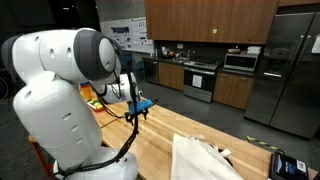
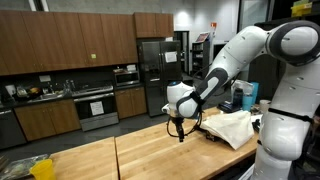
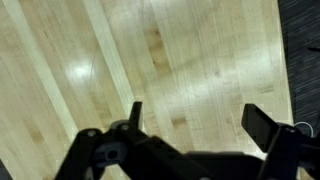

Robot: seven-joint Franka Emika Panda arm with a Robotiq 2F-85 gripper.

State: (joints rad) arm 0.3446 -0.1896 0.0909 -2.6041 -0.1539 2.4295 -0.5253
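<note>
My claw (image 3: pixel 193 108) is released. In the wrist view its two dark fingers (image 3: pixel 136 110) rise from the bottom edge, set wide apart, with only bare wood between them. That wood is the pale plank counter (image 3: pixel 120 60), which fills nearly the whole wrist frame. A bright glare spot sits at the middle left, and a strip of dark floor (image 3: pixel 302 30) runs down the upper right corner.

In an exterior view my claw (image 2: pixel 179 130) hangs at the centre of the frame, pointing down over the counter (image 2: pixel 130 155). My white arm (image 2: pixel 240 50) arches back to the right edge. The nearest thing is a crumpled white cloth (image 2: pixel 235 128), lying on the wood just right of my claw and apart from it. A blue container (image 2: pixel 248 95) stands behind the cloth, and something yellow (image 2: pixel 40 168) sits in the lower left corner.

In an exterior view my claw (image 1: pixel 136 112) shows left of centre, with the cloth (image 1: pixel 200 156) at the lower middle and a dark box (image 1: pixel 286 165) in the lower right corner.

Farther back in the same view are the brown cabinets (image 1: pixel 200 15), a stove (image 1: pixel 200 78), a microwave (image 1: pixel 240 60) and a steel fridge (image 1: pixel 290 70) at the right.
</note>
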